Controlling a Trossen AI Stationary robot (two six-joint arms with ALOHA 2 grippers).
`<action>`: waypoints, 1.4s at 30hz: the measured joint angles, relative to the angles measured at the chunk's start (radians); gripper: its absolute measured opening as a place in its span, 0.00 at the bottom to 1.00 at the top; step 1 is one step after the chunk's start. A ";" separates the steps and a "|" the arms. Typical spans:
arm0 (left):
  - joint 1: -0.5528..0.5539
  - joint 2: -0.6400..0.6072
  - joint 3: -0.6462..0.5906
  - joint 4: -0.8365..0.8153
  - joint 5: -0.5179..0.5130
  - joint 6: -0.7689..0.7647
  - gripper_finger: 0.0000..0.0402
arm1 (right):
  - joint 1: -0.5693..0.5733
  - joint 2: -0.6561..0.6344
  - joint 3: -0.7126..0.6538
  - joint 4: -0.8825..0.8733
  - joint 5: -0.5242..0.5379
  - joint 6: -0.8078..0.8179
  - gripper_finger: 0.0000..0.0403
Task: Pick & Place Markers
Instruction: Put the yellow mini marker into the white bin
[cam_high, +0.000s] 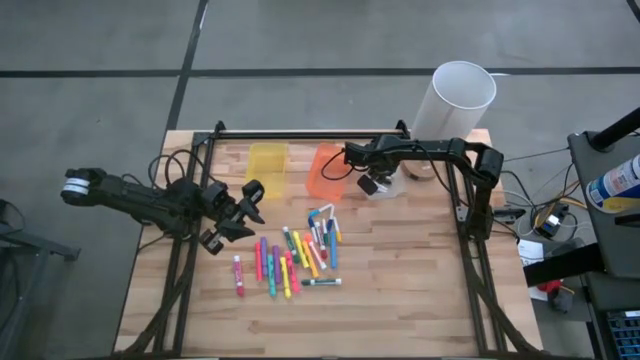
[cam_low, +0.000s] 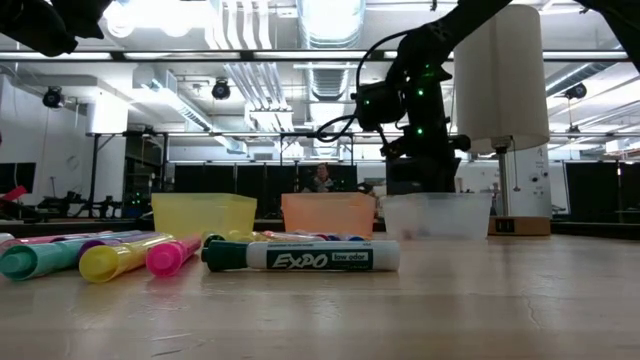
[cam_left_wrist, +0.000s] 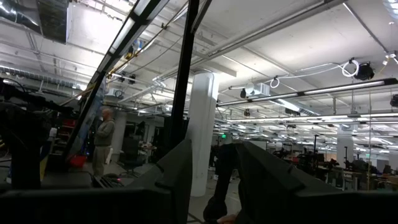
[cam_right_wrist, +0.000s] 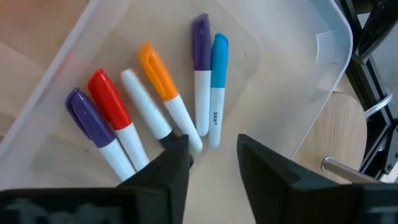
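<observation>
On your left, the left hand (cam_high: 232, 218) hangs over the desk (cam_high: 400, 290) beside the loose markers (cam_high: 295, 258); its fingers stand apart with nothing between them, and its wrist camera looks out level into the room, where a person (cam_left_wrist: 103, 142) stands far off. Next to it, in the middle of the desk, you have a scatter of loose markers that I cannot count surely from above, roughly fifteen to twenty in pink, yellow, green, blue and orange, with one pink marker (cam_high: 239, 276) lying a little apart at the left edge of the scatter. From desk height the nearest one is a green-capped whiteboard marker (cam_low: 300, 256) lying on its side, with pink, yellow and teal ones just beside it. Behind the scatter you see three bins in a row: one yellow bin (cam_high: 266, 165), one orange bin (cam_high: 325, 171), and one clear bin (cam_right_wrist: 298, 74). The right hand (cam_high: 372, 182) hovers over the clear bin, fingers partly parted and gripping nothing. In that bin you have six markers: two purple, one red, one white, one orange, one blue, lying flat and touching in a loose fan. Farthest right, one tall white cylinder (cam_high: 455, 100) stands upright at the back corner.
</observation>
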 joint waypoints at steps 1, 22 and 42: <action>0.000 0.000 0.000 0.000 0.000 0.000 0.33 | 0.000 0.000 0.000 0.000 0.000 0.000 0.35; 0.000 0.000 0.000 0.000 0.000 0.000 0.33 | 0.085 -0.048 0.143 -0.080 -0.012 -0.053 0.36; 0.000 0.000 0.000 0.001 0.000 -0.010 0.33 | 0.326 -0.027 0.268 0.035 -0.428 0.243 0.31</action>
